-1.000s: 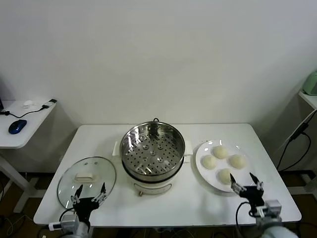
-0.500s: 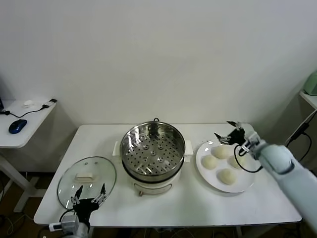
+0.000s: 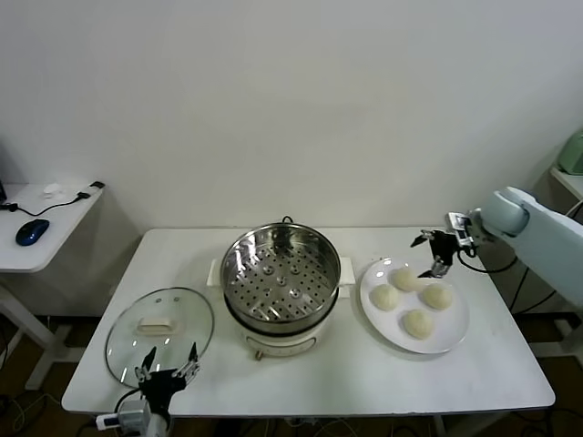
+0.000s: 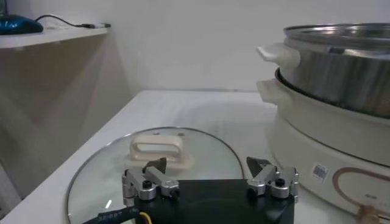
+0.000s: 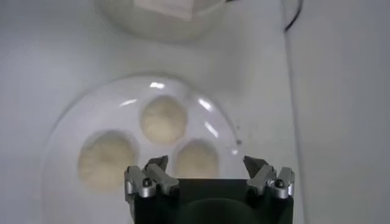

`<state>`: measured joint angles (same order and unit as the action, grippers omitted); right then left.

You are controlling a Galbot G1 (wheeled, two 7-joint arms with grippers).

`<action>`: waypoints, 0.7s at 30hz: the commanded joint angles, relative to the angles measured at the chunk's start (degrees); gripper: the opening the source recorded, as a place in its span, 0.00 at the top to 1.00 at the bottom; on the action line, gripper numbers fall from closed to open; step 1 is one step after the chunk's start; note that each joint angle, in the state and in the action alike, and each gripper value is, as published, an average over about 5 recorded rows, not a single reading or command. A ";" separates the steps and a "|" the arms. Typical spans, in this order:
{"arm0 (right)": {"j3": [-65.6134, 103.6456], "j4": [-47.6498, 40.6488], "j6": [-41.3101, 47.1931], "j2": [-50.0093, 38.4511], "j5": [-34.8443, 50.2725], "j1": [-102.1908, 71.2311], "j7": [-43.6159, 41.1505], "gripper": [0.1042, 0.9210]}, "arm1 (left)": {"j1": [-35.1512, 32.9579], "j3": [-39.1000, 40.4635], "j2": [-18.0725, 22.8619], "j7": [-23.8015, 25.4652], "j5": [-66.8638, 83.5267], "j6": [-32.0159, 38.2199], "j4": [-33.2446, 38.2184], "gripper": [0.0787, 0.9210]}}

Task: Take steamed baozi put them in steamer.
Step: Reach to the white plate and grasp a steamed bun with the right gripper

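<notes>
The reach for the first bun is in hand. The right gripper [image 3: 430, 255], jaws apart and empty, hovers over the far edge of the plate [image 3: 453, 332] holding four steamed baozi [image 3: 417, 322], right of the empty steamer [image 3: 281, 276]. Next it likely needs to descend and close around one bun. The left gripper [image 3: 167, 370] idles, jaws apart, at the near left of the desk [image 3: 364, 373].

The steamer [image 3: 281, 278] is shiny perforated steel on a glossy white plastic base; the lid [image 3: 159, 331] is clear glass; the baozi [image 3: 404, 279] look smooth and matt on a glossy plate [image 3: 455, 330]

Four steamed baozi [image 3: 405, 279], one plate [image 3: 453, 330], one steamer [image 3: 281, 273], one glass lid [image 3: 159, 328].
</notes>
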<state>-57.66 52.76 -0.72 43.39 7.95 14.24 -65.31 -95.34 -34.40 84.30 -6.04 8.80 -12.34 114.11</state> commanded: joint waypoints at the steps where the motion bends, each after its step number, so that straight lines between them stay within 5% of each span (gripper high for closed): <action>1: -8.50 -14.83 -1.03 9.21 -0.40 4.29 -4.03 0.12 | -0.10 0.05 -0.14 0.05 0.05 0.06 1.14 0.12; 21: 6.02 -27.20 0.09 19.91 -9.71 -7.83 0.70 0.12 | -1.63 -0.27 -0.38 -0.06 -0.01 -0.70 4.48 0.12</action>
<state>-55.16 31.28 -0.72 59.04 2.52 8.87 -65.07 -96.77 -34.64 83.89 -6.13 8.84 -12.99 117.79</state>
